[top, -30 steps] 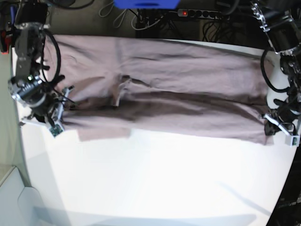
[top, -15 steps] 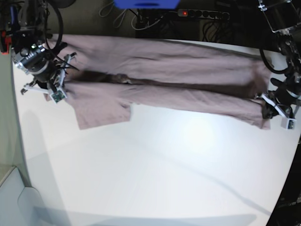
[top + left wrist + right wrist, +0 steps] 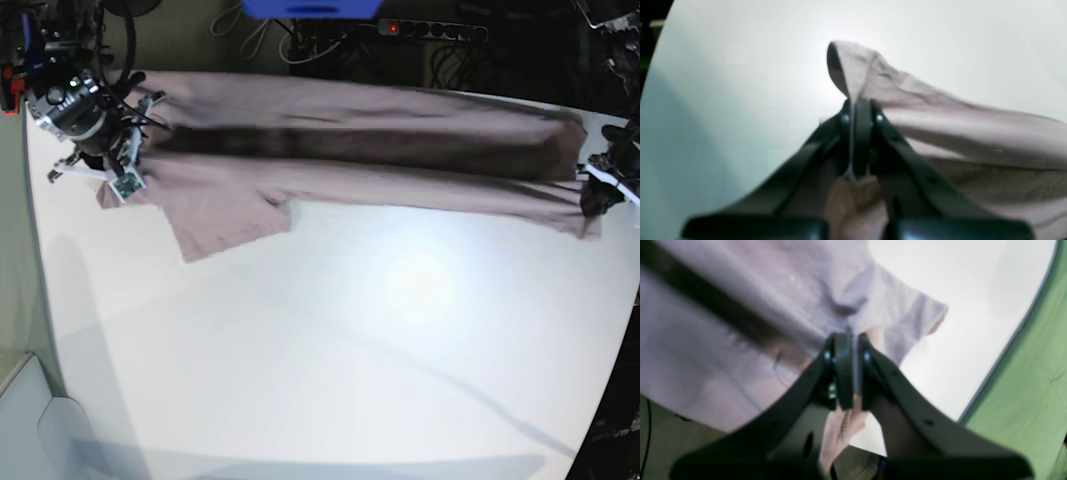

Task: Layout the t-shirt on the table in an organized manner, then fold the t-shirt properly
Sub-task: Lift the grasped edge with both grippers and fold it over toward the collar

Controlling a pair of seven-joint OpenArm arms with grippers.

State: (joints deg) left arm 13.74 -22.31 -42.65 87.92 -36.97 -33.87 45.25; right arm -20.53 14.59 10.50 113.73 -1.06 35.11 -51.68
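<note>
We see the wrinkly mauve cotton t-shirt (image 3: 400,185) stretched lengthwise between our black metal left gripper (image 3: 591,200) and black metal right gripper (image 3: 137,178), both clamped on its edge.

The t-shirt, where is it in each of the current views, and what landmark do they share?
Base: the t-shirt stretches across the top, between both grippers.
Left wrist: from upper middle to the right and bottom edges.
Right wrist: fills the left and centre, a flap reaching right.
Shared landmark: the white table, beside the cloth in every view.
</note>
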